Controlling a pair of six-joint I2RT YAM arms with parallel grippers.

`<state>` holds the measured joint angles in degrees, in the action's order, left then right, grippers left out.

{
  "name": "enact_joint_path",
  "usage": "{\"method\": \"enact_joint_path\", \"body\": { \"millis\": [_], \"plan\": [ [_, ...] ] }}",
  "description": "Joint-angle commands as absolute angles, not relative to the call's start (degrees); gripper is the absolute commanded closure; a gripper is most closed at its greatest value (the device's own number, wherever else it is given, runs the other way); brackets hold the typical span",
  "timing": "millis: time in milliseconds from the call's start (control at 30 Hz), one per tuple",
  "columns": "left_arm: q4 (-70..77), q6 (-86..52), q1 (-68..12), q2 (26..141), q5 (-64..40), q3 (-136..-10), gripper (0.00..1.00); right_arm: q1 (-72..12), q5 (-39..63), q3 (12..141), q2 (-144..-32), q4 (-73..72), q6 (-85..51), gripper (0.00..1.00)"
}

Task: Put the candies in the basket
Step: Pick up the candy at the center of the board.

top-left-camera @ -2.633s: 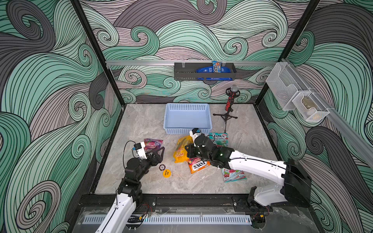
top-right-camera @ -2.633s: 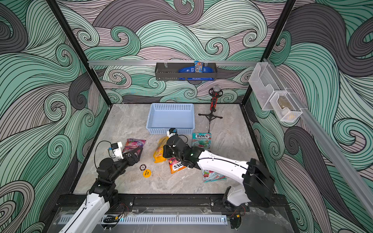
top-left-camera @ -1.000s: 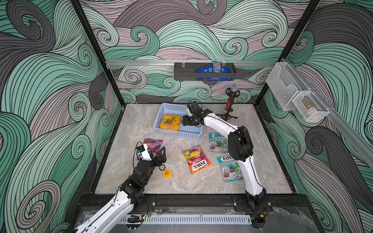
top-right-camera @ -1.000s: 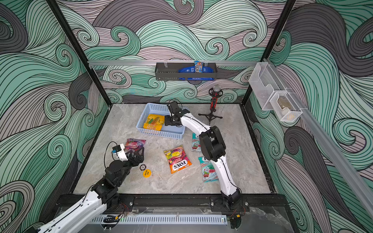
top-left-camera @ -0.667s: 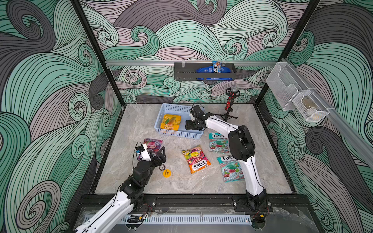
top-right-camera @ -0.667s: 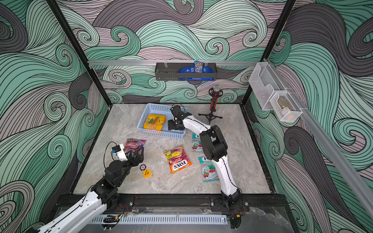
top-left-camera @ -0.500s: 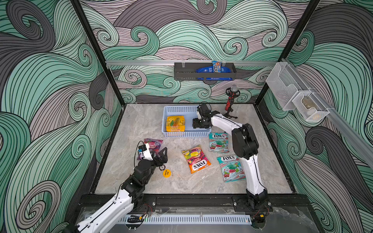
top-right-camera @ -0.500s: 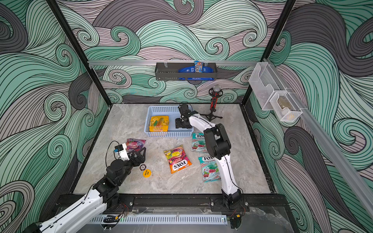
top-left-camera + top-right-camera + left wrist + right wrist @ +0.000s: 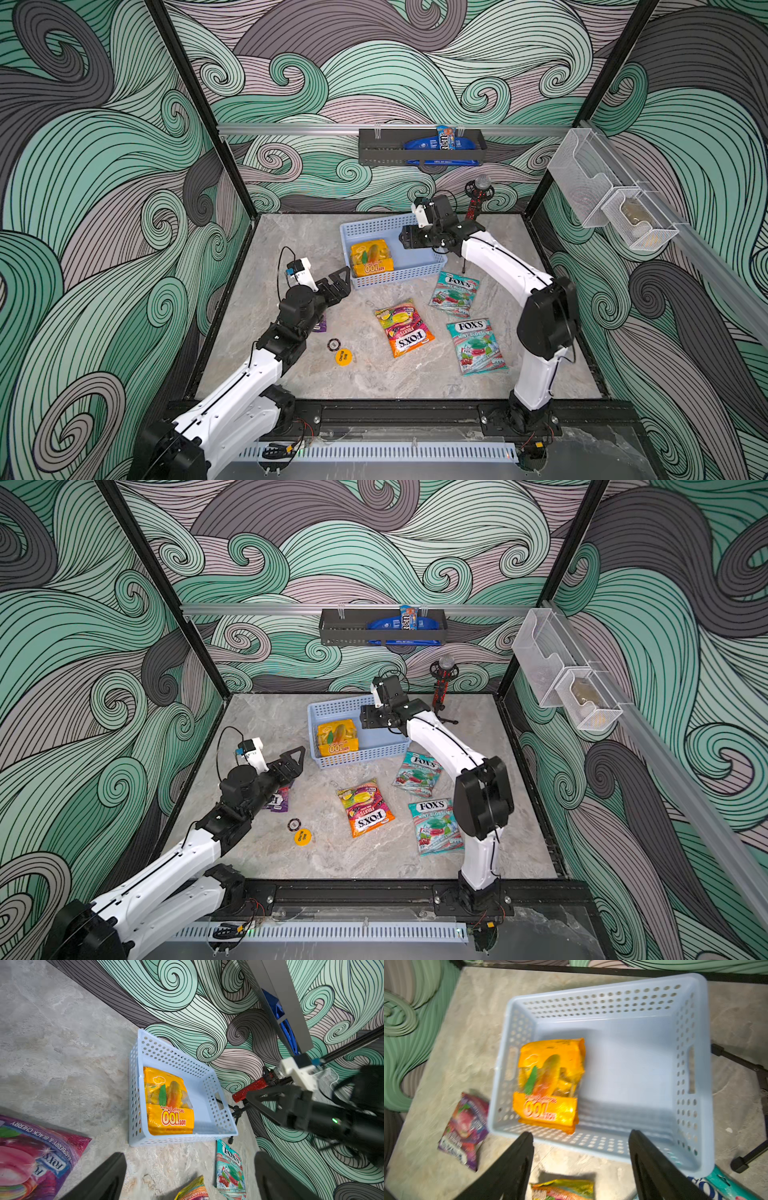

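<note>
Right end effector (image 9: 405, 242) hangs over the basket (image 9: 374, 224), upper centre of a top view. Its jaws are spread with nothing between them.

Yellow "100" bag (image 9: 371, 259) lies flat inside against the basket's left wall. That leaves the right half of the floor bare, room for the rest, I judge.

Four candies are out on the counter (image 9: 291, 232):
- orange FOX'S bag (image 9: 404, 327) at centre
- upper teal bag (image 9: 454, 289) just below the basket's right corner
- lower teal bag (image 9: 477, 347) lower right
- purple bag (image 9: 277, 800) left of centre, partly under my left arm

Left end effector (image 9: 341, 282) is wide open and empty, near the purple bag. Probably staged there as that arm's closest pick.
</note>
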<state>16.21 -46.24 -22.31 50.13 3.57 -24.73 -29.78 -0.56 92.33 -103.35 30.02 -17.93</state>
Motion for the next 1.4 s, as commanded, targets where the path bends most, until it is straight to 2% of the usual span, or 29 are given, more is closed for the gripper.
{"method": "enact_joint_path", "body": {
  "millis": [0, 67, 233, 433, 567, 667, 800, 933, 1067, 1167, 1233, 1367],
  "plan": [
    [9.1, -47.4, -18.8, 49.1, -2.5, -26.3, 0.02, -32.5, -0.7, 79.8, -96.0, 30.3, -18.3, 0.26],
    [2.9, -47.4, -17.9, 47.1, -0.5, -26.8, 0.04, -34.5, -0.5, 69.8, -90.5, 27.6, -19.8, 0.25],
    [-12.8, -52.2, -17.9, 41.6, 14.8, -25.8, 0.05, -38.0, -2.6, 52.5, -82.1, 22.8, -24.3, 0.19],
    [-9.4, -50.6, -18.0, 35.2, 14.7, -15.9, 0.08, -41.6, -2.0, 41.0, -78.8, 13.0, -28.5, 0.13],
    [-8.6, -44.0, -18.1, 31.1, 16.1, -12.9, 0.11, -42.9, 0.2, 37.4, -80.1, 6.9, -30.0, 0.17],
    [-9.5, -44.4, -18.1, 26.1, 16.9, -11.4, 0.12, -44.0, 2.0, 36.5, -82.8, 2.2, -31.3, 0.24],
    [-6.7, -43.8, -18.0, 19.4, 17.8, -7.6, 0.12, -45.2, -2.3, 37.7, -86.9, 1.4, -31.9, 0.27],
    [-5.6, -42.7, -18.0, 18.4, 16.3, -6.9, 0.12, -45.3, -6.3, 38.3, -88.0, 2.2, -32.4, 0.25],
    [-3.8, -41.4, -18.1, 20.4, 13.9, -7.0, 0.12, -45.3, -6.3, 39.1, -87.9, 2.0, -33.0, 0.18],
    [-2.8, -41.0, -18.1, 22.1, 13.3, -7.3, 0.12, -45.3, -6.4, 40.1, -89.7, 2.1, -32.8, 0.17],
    [-2.4, -40.9, -18.1, 23.3, 13.1, -7.5, 0.12, -45.3, -6.2, 40.7, -91.6, 2.0, -32.7, 0.2],
    [-2.5, -40.9, -18.1, 25.1, 12.7, -8.0, 0.12, -46.3, -6.2, 41.8, -94.2, 2.1, -33.6, 0.51]
  ]
}}
